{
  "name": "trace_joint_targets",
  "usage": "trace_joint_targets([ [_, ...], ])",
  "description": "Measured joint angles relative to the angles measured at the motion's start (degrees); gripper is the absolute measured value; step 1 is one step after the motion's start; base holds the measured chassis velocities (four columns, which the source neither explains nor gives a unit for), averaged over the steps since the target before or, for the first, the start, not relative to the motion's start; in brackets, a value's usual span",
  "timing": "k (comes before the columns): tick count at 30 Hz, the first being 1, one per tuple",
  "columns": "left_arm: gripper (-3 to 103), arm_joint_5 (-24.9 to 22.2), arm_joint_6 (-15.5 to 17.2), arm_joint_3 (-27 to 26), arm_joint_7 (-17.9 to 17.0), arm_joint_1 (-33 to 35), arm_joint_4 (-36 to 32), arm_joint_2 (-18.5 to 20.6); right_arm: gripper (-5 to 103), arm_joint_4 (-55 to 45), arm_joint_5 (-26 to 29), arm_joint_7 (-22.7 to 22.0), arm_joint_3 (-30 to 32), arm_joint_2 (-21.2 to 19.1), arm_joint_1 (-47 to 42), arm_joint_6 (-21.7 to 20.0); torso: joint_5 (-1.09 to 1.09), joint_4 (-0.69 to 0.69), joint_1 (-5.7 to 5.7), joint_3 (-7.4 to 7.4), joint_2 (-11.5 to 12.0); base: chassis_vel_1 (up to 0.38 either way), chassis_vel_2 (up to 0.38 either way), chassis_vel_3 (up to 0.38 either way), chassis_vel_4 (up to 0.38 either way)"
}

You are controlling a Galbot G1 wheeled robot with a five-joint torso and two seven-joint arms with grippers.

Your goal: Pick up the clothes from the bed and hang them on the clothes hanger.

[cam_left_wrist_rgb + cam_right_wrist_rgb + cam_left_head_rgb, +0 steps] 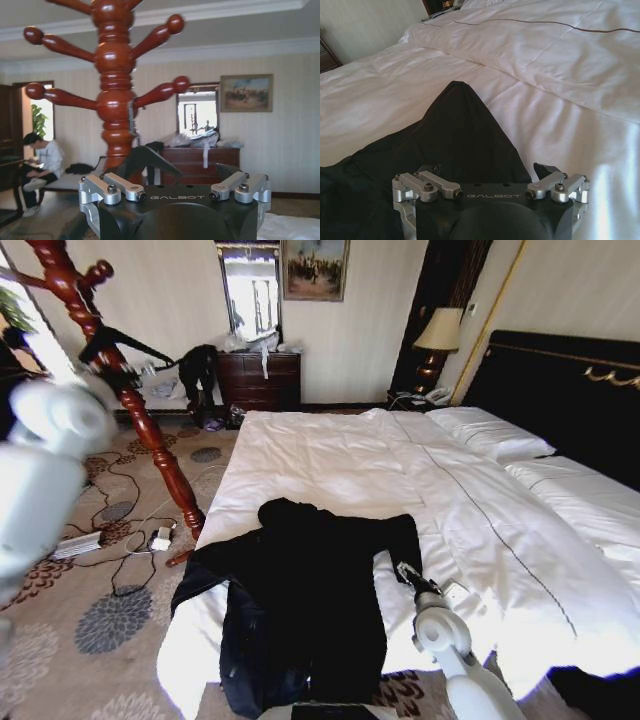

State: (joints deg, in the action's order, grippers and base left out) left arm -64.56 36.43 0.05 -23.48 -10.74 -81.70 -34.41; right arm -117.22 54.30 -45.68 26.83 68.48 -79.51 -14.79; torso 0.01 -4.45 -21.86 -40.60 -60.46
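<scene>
We are observing our right hand point(405, 570) nearest to us, lying low over the near edge of the bed point(340, 455), at the end of the coat's sleeve. In the right wrist view this hand point(487, 170) is standing with its jaws spread wide, one dark fingertip point(430, 168) over black cloth and the other over white duvet; it is gripping nothing.

The long black coat point(300, 610) is lying spread flat on the near part of the bed, its hem hanging over the near edge toward the floor and its sleeves reaching out to either side. From the right wrist camera the coat point(455, 135) is showing as a dark fold coming to a point on the white duvet point(560, 60).

Our left arm is raised at our left side beside the wooden coat stand point(130, 390). The left hand point(175, 172) is facing the stand's turned post point(114, 100); it is wide open and holding nothing.

The black clothes hanger point(120, 340) is hanging on the stand, well apart from the coat. In the left wrist view the hanger point(145, 156) is sitting just above the hand's body.

Farther off, a dark wooden dresser point(258, 378) is standing against the far wall, and a lamp point(438, 335) is standing beside the black headboard point(560, 390).
</scene>
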Motion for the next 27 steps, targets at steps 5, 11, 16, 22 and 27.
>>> trace_joint_targets([
  [5,100,-1.76,2.43,6.88,2.1,-9.67,14.98,-2.52,100,0.07,0.07,0.0,-0.4,0.04,0.53,0.0,-0.06,0.0,-0.03,-0.02,0.01,0.0,0.0,0.0,0.0],
  [11,100,0.5,3.45,8.67,3.65,-13.09,23.21,-5.87,100,0.15,0.4,0.0,0.41,-1.0,0.18,0.02,-0.02,-0.02,-0.01,-0.02,0.01,0.0,0.0,0.0,0.0],
  [16,100,2.64,4.94,8.11,2.78,-14.23,25.75,-8.4,100,0.15,1.22,-0.19,1.09,-2.21,0.17,0.16,-0.01,-0.05,-0.03,-0.02,0.01,0.0,0.0,0.0,0.0],
  [22,100,2.67,5.94,10.36,1.0,-16.66,28.2,-8.84,100,0.37,1.84,-0.53,0.98,-2.76,0.81,0.17,-0.02,0.02,-0.02,-0.01,0.01,0.0,0.0,0.0,0.0],
  [27,100,2.48,5.95,11.93,2.52,-17.27,29.9,-8.91,100,0.8,1.94,-0.78,0.33,-2.5,1.3,0.16,-0.01,-0.03,-0.02,-0.01,0.01,0.0,0.0,0.0,0.0],
])
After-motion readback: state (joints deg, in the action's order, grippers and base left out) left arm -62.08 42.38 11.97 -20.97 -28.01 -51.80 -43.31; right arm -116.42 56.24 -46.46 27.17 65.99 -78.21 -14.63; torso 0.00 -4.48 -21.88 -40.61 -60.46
